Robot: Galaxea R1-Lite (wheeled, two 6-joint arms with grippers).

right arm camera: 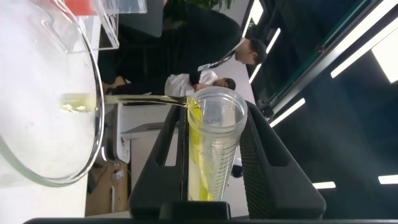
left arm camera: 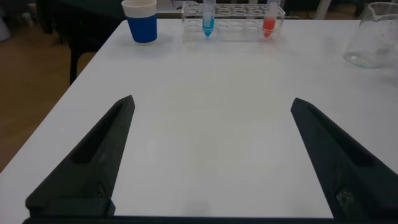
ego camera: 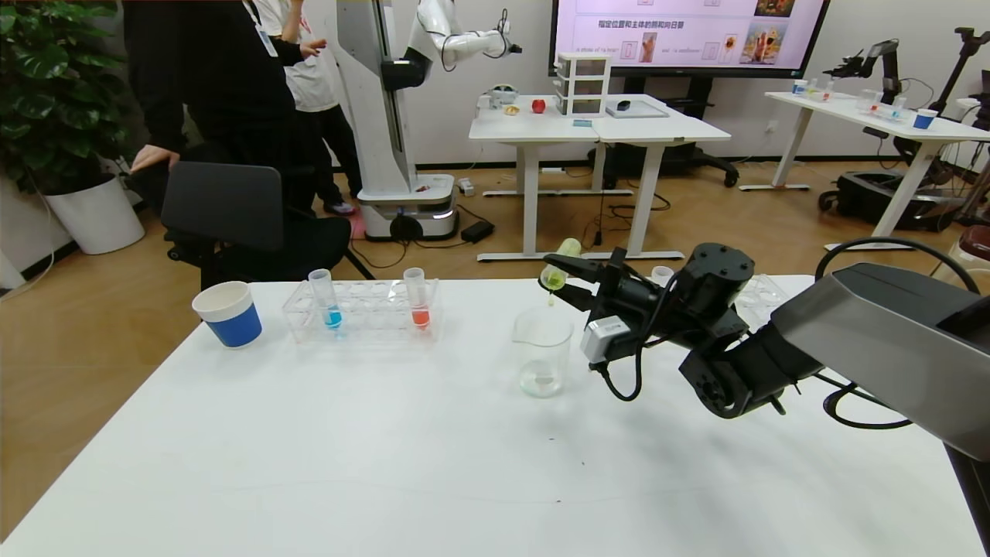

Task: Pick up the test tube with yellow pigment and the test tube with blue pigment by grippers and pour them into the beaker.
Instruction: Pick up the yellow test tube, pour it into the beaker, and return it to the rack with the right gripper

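My right gripper (ego camera: 563, 280) is shut on the test tube with yellow pigment (ego camera: 559, 264) and holds it tipped mouth-down just above the beaker (ego camera: 542, 352) at the table's middle. In the right wrist view the tube (right arm camera: 211, 149) sits between the two fingers and a thin yellow stream runs from its lip into the beaker (right arm camera: 56, 93). A little yellowish liquid lies in the beaker's bottom. The test tube with blue pigment (ego camera: 324, 298) stands upright in the clear rack (ego camera: 363, 312) at the far left, also seen in the left wrist view (left arm camera: 208, 17). My left gripper (left arm camera: 211, 106) is open and empty, low over the near table.
A tube with orange-red liquid (ego camera: 418, 297) stands in the same rack. A blue paper cup (ego camera: 228, 312) stands left of the rack near the table's far-left edge. A second clear rack (ego camera: 762, 292) lies behind my right arm. A black chair (ego camera: 232, 224) stands beyond the table.
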